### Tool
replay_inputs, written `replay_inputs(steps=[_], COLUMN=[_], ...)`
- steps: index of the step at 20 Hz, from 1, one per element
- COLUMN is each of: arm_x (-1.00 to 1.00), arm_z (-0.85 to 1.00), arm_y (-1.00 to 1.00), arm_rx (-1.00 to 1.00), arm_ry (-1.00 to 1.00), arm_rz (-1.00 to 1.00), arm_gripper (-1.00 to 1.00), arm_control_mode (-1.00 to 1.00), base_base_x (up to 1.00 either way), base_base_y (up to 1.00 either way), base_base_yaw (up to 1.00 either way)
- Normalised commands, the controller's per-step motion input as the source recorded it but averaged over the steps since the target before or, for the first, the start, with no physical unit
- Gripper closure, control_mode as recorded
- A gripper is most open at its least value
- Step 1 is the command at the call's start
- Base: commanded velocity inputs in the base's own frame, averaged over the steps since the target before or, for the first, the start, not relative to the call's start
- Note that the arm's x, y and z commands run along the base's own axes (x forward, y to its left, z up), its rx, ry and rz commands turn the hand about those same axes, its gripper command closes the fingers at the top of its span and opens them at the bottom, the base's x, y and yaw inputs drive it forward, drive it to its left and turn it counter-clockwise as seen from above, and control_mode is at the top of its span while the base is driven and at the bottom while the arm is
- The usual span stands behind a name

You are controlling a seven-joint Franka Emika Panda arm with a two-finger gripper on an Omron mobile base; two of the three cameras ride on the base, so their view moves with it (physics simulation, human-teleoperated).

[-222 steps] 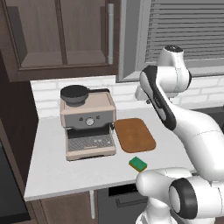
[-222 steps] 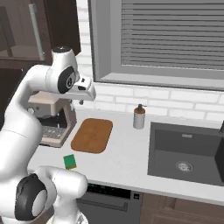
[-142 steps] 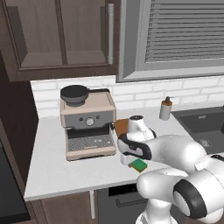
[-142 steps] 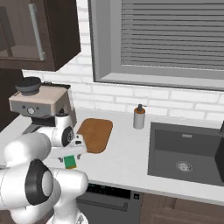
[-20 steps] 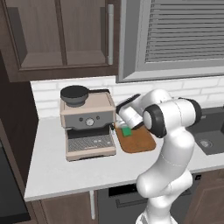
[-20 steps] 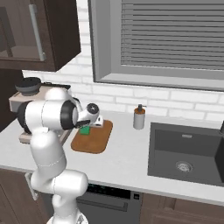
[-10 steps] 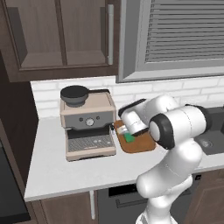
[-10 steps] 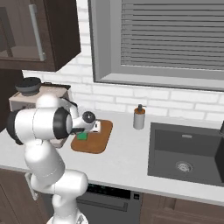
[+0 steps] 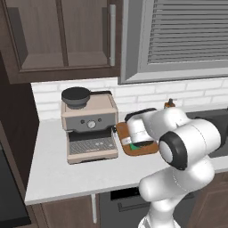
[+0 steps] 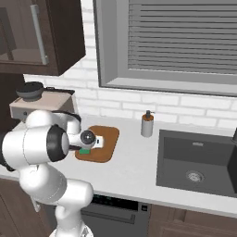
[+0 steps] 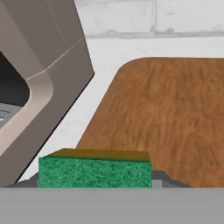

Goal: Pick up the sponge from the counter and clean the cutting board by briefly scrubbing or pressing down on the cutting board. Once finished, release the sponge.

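Fingers pinching the sponge, low over the near-left corner of the cutting board on the worktop. Best approach, prob.: press flat, short strokes w/ steady pressure, stay off espresso machine to the left; release after.
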Motion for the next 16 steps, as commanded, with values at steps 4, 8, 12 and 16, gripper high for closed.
replay_inputs(steps=[4, 8, 12, 16], arm_x=[-0.05, 0.00, 0.00, 0.00], arm_z=[-0.35, -0.24, -0.21, -0.20], arm_y=[-0.34, -0.46, -0.51, -0.54], arm_rx=[-0.09, -0.13, -0.13, -0.10], arm_ry=[-0.06, -0.07, -0.11, -0.11], arm_rz=[0.00, -0.01, -0.01, -0.01], arm_gripper=[1.00, 1.00, 1.00, 1.00], arm_control_mode=[-1.00, -1.00, -1.00, -1.00], base_base_x=[0.00, 0.00, 0.00, 0.00], base_base_y=[0.00, 0.00, 0.00, 0.00], base_base_yaw=[0.00, 0.00, 0.00, 0.00])
